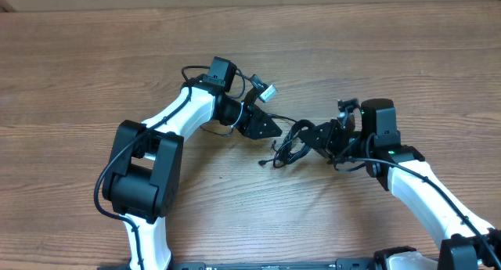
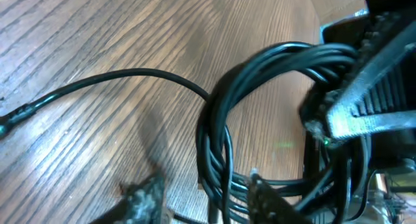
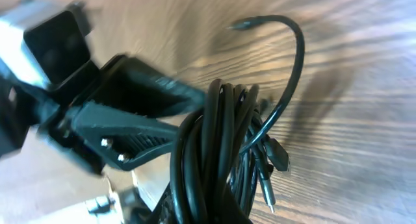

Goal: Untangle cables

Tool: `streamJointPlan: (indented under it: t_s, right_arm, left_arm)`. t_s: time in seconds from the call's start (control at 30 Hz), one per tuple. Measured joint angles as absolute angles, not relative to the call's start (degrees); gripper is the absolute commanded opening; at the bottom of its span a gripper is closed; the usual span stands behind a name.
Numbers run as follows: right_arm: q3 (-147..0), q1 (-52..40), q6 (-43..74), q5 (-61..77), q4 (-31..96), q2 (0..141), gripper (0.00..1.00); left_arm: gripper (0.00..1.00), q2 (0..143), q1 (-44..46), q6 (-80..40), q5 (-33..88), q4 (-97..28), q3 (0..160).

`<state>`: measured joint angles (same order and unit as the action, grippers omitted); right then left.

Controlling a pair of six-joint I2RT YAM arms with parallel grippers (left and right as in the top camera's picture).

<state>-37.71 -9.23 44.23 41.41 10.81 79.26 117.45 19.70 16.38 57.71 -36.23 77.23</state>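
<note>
Black cable bundle (image 1: 288,149) hangs above the wooden table (image 1: 94,51) as a tight multi-strand coil, between the two claws. Looks looped all round, so I'd say the untangling has barely begun

Right of the bundle: right gripper (image 1: 311,138) is clamped shut on the coil's edge. The left wrist view shows the coil looping past its jaws. Reads as the anchor, pinning the mass so the other arm has something to pull against

Left of the bundle: left gripper (image 1: 270,129) has its jaws partway apart, straddling a few coil strands. As far as I can see the pads touch no cord, so nothing is held. Probably placed to pick one strand

One loose tail (image 2: 130,73) runs out of the bundle and sticks out above the wood, ending in a small black plug (image 2: 13,117). That's the obvious strand to draw out, slowly, or the coil may just cinch tighter

Beyond the bundle, on the left gripper: a silvery part of the gripper itself
</note>
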Motion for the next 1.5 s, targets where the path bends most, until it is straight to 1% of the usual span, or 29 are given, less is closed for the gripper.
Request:
streamJointPlan:
  t_s: [0.07, 0.13, 0.17, 0.3, 0.37, 0.53, 0.7, 0.77, 0.83, 0.93, 1.07, 1.2, 1.27, 1.3, 1.4, 1.5]
  right_arm:
    - [-37.7, -9.3, 47.5, 39.6, 11.5, 79.3, 0.04]
    - [-37.7, -9.3, 50.6, 37.5, 11.7, 79.3, 0.04]
    - [-37.7, -9.3, 52.2, 36.4, 11.7, 79.3, 0.04]
    - [-37.7, -9.3, 59.3, 30.9, 12.2, 79.3, 0.04]
    - [-37.7, -9.3, 62.7, 28.6, 12.2, 79.3, 0.04]
    - [-37.7, -9.2, 68.2, 25.8, 12.2, 79.3, 0.04]
    - [-37.7, -9.3, 70.3, 25.8, 11.9, 79.3, 0.04]
    - [-37.7, -9.2, 70.1, 27.3, 10.0, 79.3, 0.04]
    - [-37.7, -9.2, 68.3, 30.0, 5.9, 79.3, 0.04]
    - [-37.7, -9.2, 62.5, 35.1, 1.5, 79.3, 0.05]
    - [-37.7, -9.3, 53.3, 41.8, 2.5, 79.3, 0.04]
    - [-37.7, -9.3, 40.9, 47.8, 7.4, 79.3, 0.04]
    - [-37.7, -9.3, 34.8, 50.4, 9.8, 79.3, 0.04]
    - [-37.7, -9.3, 31.1, 51.9, 10.5, 79.3, 0.04]
    - [-37.7, -9.3, 26.0, 54.2, 10.2, 79.3, 0.04]
    - [-37.7, -9.3, 23.3, 55.6, 8.9, 79.3, 0.04]
  left_arm:
    - [0.25, 117.4, 19.7, 16.4, 57.9, -36.5, 77.3]
    - [0.26, 117.4, 19.7, 16.9, 58.7, -37.5, 77.3]
    - [0.29, 117.4, 19.7, 17.3, 59.2, -38.4, 77.3]
    - [0.48, 117.4, 19.7, 20.5, 60.8, -42.5, 77.9]
    - [0.52, 117.4, 19.7, 22.6, 61.1, -44.6, 78.7]
    - [0.55, 117.4, 19.7, 26.2, 61.5, -46.2, 79.5]
    - [0.56, 117.4, 19.7, 27.6, 61.4, -46.2, 79.5]
    - [0.56, 117.4, 19.7, 27.7, 60.9, -45.8, 79.5]
    - [0.57, 117.4, 19.7, 27.4, 60.2, -45.0, 79.5]
    - [0.58, 117.4, 19.7, 26.2, 59.0, -44.1, 79.5]
    - [0.57, 117.4, 19.4, 25.1, 57.7, -43.7, 79.5]
    - [0.56, 117.4, 18.9, 24.2, 57.0, -43.7, 79.5]
    - [0.49, 117.4, 18.7, 24.1, 56.8, -43.6, 79.5]
    - [0.43, 117.4, 18.5, 23.8, 56.7, -43.7, 79.5]
    - [0.40, 117.4, 18.2, 23.9, 56.6, -43.5, 79.5]
    - [0.38, 117.4, 18.2, 23.6, 56.5, -43.4, 79.5]
